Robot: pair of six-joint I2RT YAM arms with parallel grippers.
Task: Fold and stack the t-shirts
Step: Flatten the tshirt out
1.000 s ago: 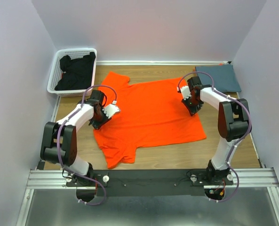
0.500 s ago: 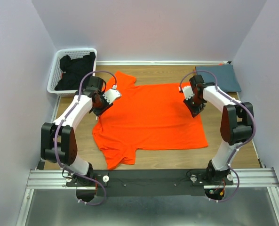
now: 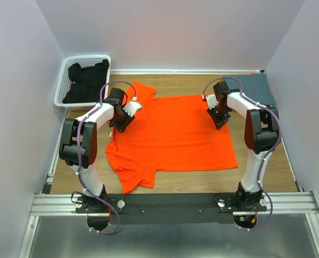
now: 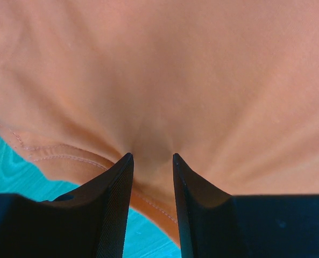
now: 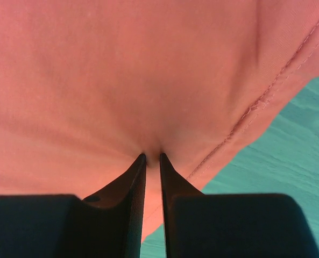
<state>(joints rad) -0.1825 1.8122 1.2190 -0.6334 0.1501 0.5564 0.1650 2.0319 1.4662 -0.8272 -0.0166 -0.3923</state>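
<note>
My left arm has reached farther out; my left gripper (image 3: 121, 120) now sits at the far left shoulder of the orange t-shirt (image 3: 172, 134), which lies spread on the table (image 3: 259, 172). I judge the first fold is starting, so next both corners must lift evenly. The left jaws, partly apart, are over the cloth, holding nothing. The right gripper (image 5: 151, 156), nearly closed, clamps cloth near the hem.

We see a wooden worktop (image 3: 202, 180) boxed in by three plain, pale lilac-white walls: the back wall (image 3: 170, 32), the left wall (image 3: 14, 80) and the right wall (image 3: 310, 80). A white strip (image 3: 164, 71) runs along the worktop's far edge where it meets the back wall. In the far left corner we find a white slatted plastic basket (image 3: 88, 57). Along the near edge lies an aluminium rail (image 3: 51, 204) carrying a black plate (image 3: 170, 201), with dull grey sheet metal (image 3: 164, 236) below. The light is soft and even.
</note>
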